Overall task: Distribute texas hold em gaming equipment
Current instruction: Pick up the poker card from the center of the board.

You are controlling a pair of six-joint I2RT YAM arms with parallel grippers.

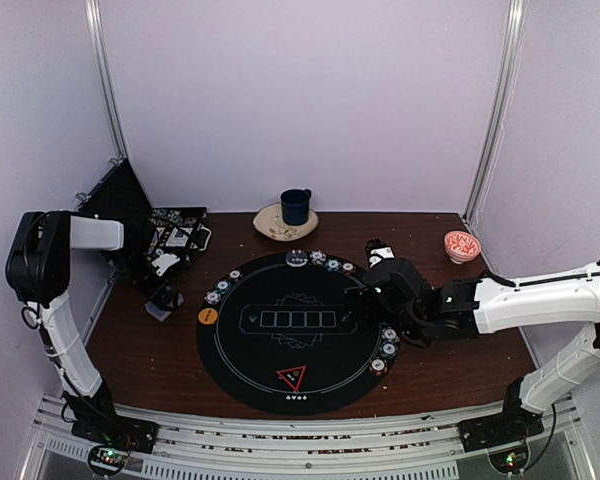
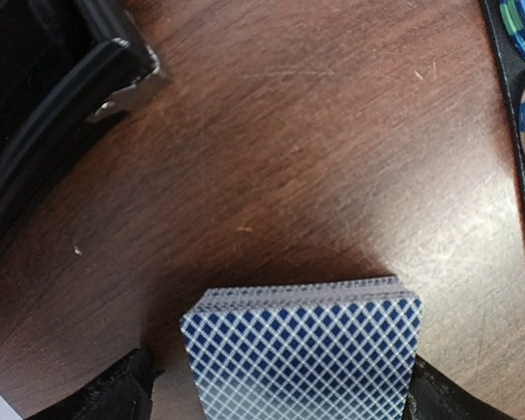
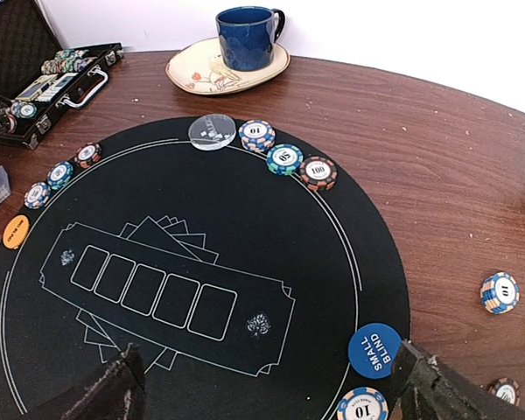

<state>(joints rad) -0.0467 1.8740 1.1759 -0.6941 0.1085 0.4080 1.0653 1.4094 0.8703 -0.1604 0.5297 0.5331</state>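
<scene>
A deck of blue-diamond-backed playing cards [image 2: 302, 354] sits between the fingers of my left gripper [image 2: 280, 389], which is open; a thin gap shows at the left finger. In the top view that gripper [image 1: 164, 298] is low over the wood, left of the round black mat [image 1: 280, 350]. My right gripper [image 3: 271, 394] hangs open and empty over the mat's right side [image 1: 366, 291]. Striped chips [image 3: 284, 158] ring the mat, with a clear disc [image 3: 213, 131], an orange button [image 3: 16, 232] and a blue "SMALL BLIND" button [image 3: 374, 350]. The red-edged triangle marker [image 1: 291, 377] lies at the mat's near edge.
An open black chip case [image 1: 140, 225] stands at the back left, its corner [image 2: 44, 105] close to the left gripper. A dark blue mug [image 1: 296, 205] on a plate [image 1: 270, 226] and a red-patterned bowl [image 1: 461, 245] stand at the back. Loose chips [image 3: 499, 291] lie right of the mat.
</scene>
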